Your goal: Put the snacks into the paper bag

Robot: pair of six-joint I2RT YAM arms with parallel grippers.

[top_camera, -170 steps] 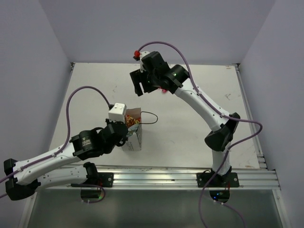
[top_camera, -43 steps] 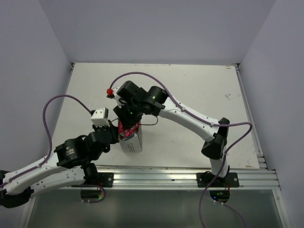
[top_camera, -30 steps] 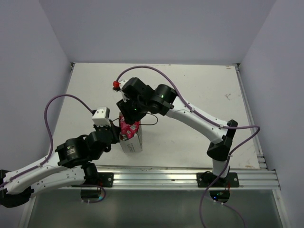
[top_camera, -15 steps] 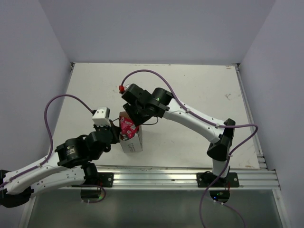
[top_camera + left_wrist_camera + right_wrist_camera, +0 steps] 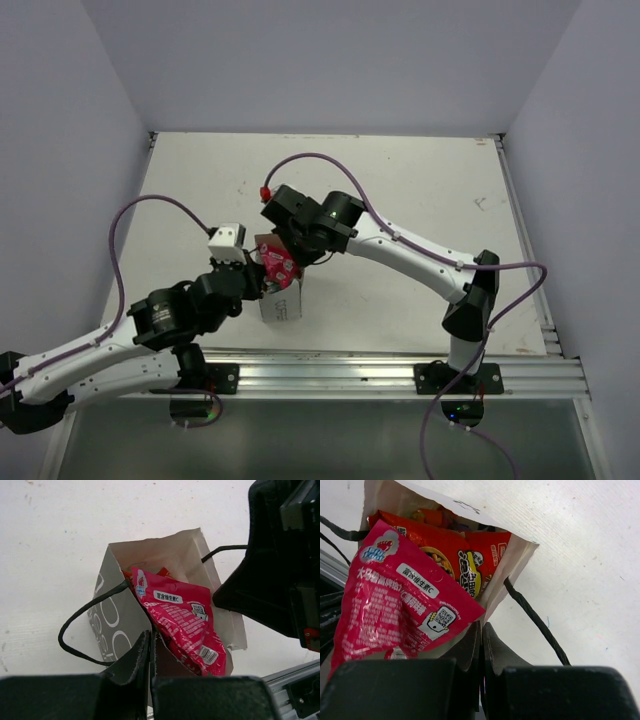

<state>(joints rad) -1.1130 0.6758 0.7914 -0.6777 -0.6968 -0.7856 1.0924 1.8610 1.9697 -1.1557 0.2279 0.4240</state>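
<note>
glossy crinkly pink packet (image 5: pixel 180 620), matt paper bag (image 5: pixel 165 550)

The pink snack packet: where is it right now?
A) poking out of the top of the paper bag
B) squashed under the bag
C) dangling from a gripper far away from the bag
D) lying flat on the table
A: the pink packet leans out of the open top of the paper bag, on top of a red-orange packet inside it.
</note>
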